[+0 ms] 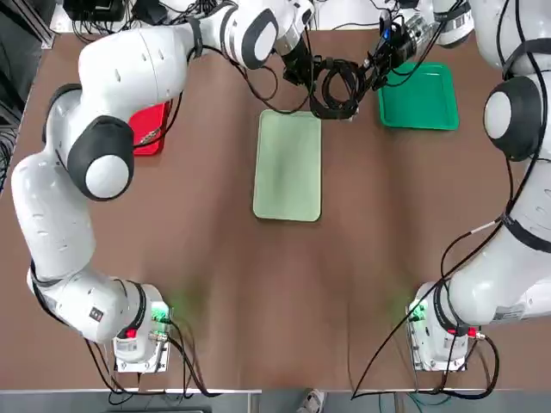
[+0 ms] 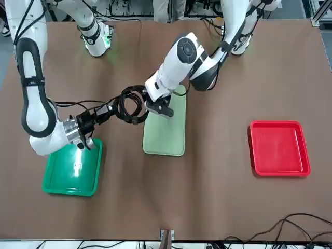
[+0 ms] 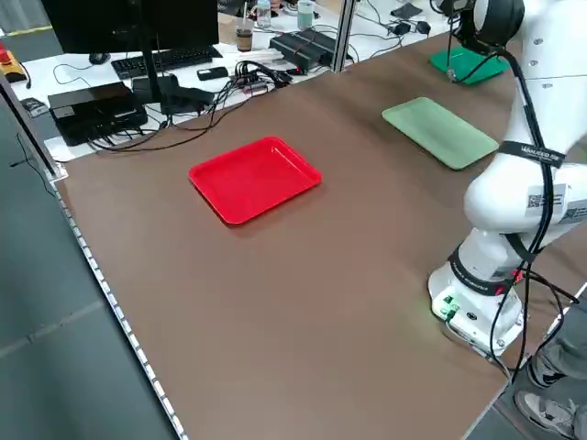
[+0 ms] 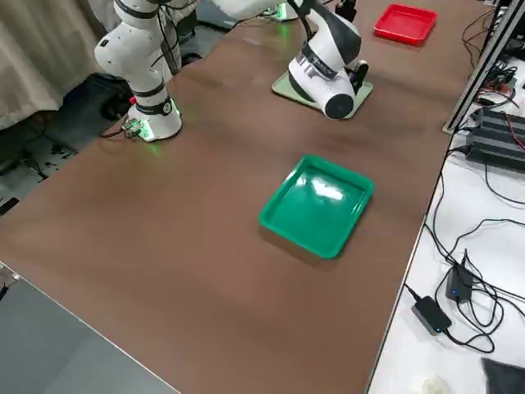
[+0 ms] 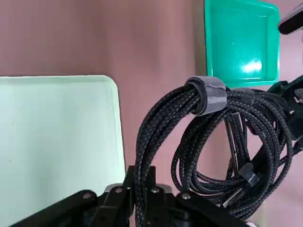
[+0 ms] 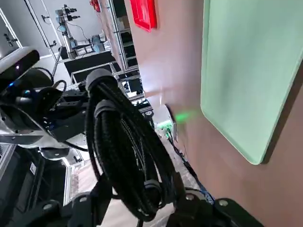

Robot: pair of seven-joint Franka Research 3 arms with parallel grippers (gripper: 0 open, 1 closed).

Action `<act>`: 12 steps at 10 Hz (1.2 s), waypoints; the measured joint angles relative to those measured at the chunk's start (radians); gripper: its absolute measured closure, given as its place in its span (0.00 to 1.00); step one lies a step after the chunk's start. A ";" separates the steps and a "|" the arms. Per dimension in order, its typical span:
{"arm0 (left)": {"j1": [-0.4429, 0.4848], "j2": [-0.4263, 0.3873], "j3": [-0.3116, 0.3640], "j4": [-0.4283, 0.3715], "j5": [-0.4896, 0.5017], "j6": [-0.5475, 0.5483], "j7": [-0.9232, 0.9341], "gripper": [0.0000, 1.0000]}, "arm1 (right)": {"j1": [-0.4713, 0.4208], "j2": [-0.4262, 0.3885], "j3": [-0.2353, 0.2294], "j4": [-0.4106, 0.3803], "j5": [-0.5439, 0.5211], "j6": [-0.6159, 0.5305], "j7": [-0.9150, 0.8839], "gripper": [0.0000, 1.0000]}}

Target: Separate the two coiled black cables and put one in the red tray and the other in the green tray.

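We see a wide brown tabletop (image 1: 284, 301) with both arm bases bolted at its near edge, each with a small green light. Three trays lie on it, well apart: the red tray (image 2: 278, 148) on the robot's left side, the green tray (image 2: 72, 168) on its right side, and a longer pale green tray (image 2: 166, 127) between them.

The two coiled black cables (image 2: 129, 108) are not in any tray. They hang together in the air as one bundle, above the bare tabletop between the pale green tray and the green tray, near the far end of the pale tray. A grey strap (image 5: 211, 93) wraps one coil.

The left gripper (image 2: 157, 107) reaches across the pale tray, and its fingers (image 5: 127, 187) are clenched on a strand of the bundle. The right gripper (image 2: 105, 114) comes from the green tray's side, and its fingers (image 6: 103, 188) are open on either side of the cables.

Around the tabletop, we see a desk with a keyboard (image 3: 174, 59), a monitor (image 3: 128, 23), black boxes and many loose wires on the robot's left. On the right there is a white shelf with more wires, and a curtain (image 4: 41, 49) hangs behind the arms.
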 joint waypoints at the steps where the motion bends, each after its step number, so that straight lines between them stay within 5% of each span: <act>1: 0.000 0.000 0.000 0.001 0.000 0.000 0.000 0.89 | 0.003 0.000 0.000 -0.002 0.000 0.001 0.005 0.42; 10: 0.002 0.000 0.004 0.001 0.000 -0.002 -0.002 0.89 | 0.009 -0.019 0.000 0.003 0.001 0.007 0.063 0.85; 12: 0.002 0.000 0.005 0.001 0.000 -0.007 -0.004 0.89 | 0.011 -0.020 0.000 0.011 -0.007 0.008 0.085 0.87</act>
